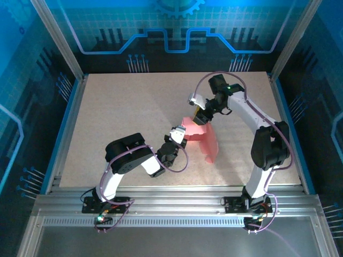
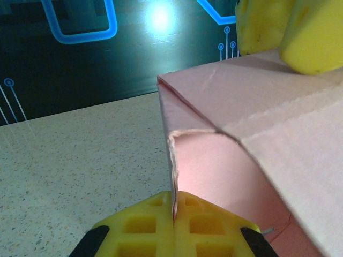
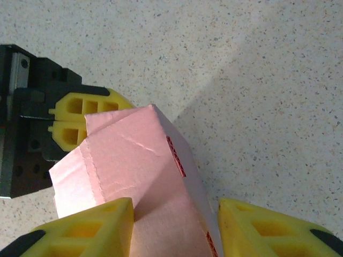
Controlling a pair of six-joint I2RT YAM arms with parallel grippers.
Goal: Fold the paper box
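The pink paper box (image 1: 206, 140) lies partly folded in the middle of the table, with panels raised. My left gripper (image 1: 180, 134) is shut on its left wall. In the left wrist view the yellow fingers (image 2: 144, 225) pinch that thin card edge, and the box (image 2: 257, 134) rises to the right. My right gripper (image 1: 202, 118) reaches down onto the far end of the box. In the right wrist view its jaws (image 3: 177, 235) stand open astride a pink panel (image 3: 139, 171). One finger rests over the panel; the other is just off its right edge. The left gripper (image 3: 75, 120) shows behind the box.
The speckled beige tabletop (image 1: 123, 118) stretches around the box, framed by metal rails and blue side walls. Both arm bases sit at the near edge (image 1: 171, 203). The right gripper's yellow fingertips (image 2: 313, 37) stand astride the panel at the upper right of the left wrist view.
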